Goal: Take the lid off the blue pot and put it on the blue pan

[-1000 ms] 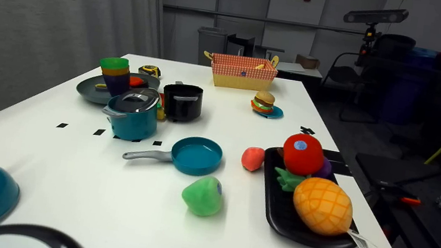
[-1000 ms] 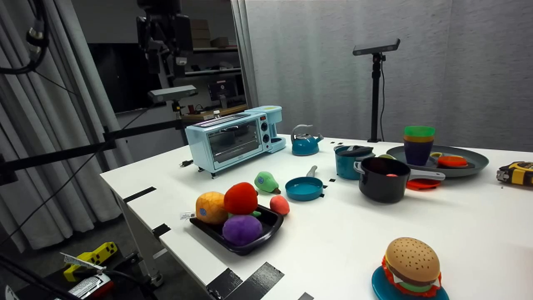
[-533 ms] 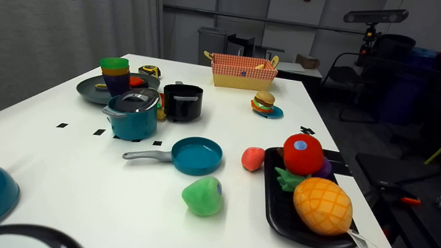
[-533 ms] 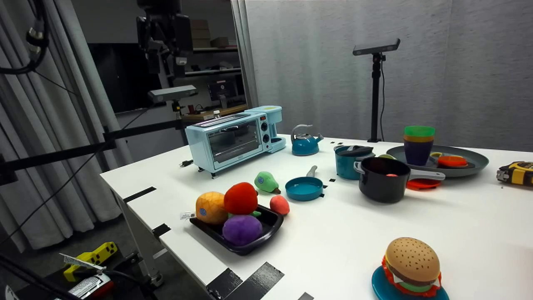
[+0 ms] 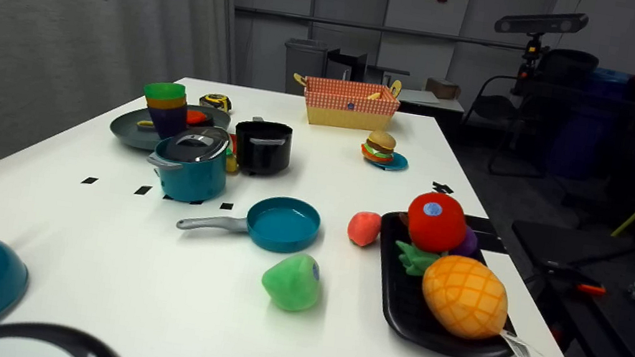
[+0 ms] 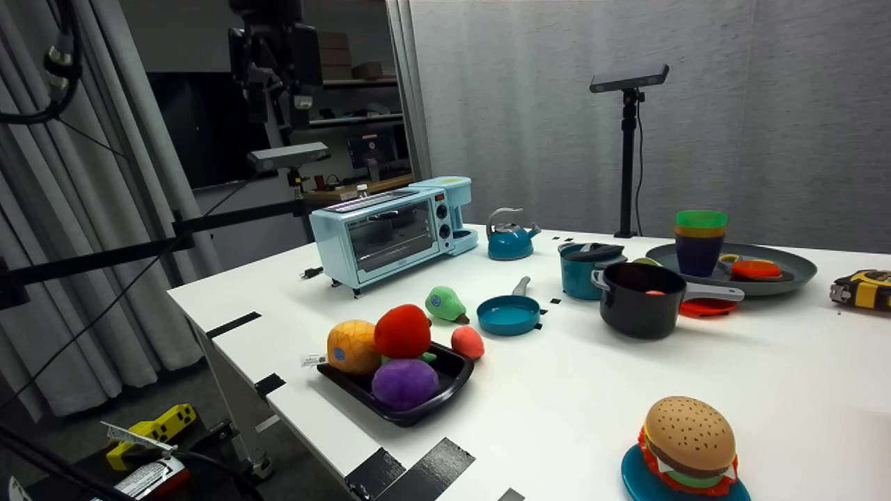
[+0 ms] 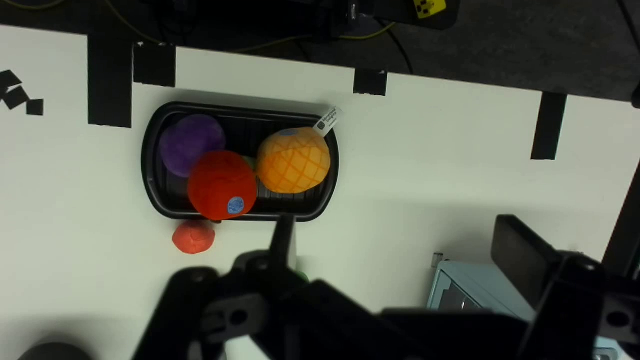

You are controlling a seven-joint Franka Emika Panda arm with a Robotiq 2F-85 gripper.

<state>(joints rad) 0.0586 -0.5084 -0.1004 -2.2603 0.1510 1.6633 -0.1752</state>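
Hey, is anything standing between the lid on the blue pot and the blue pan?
Nothing visible stands between the lid on the blue pot and the blue pan; only flat black tape lies there. The black pot stands nearby, off that straight path.

The black two-fingered gripper (image 7: 398,240) has slab-shaped fingers (image 7: 521,259) with flat faces; grey plates (image 7: 254,307) pierced by dark round holes sit on both sides in the wrist view; small round pin heads (image 7: 198,275) dot the angular black linkages (image 7: 172,310); in an exterior view a small whitish patch (image 6: 303,101) marks one finger's end; a thick black cable (image 6: 28,117) with dull silvery connectors (image 6: 58,58) curves there too, its attachment hidden.
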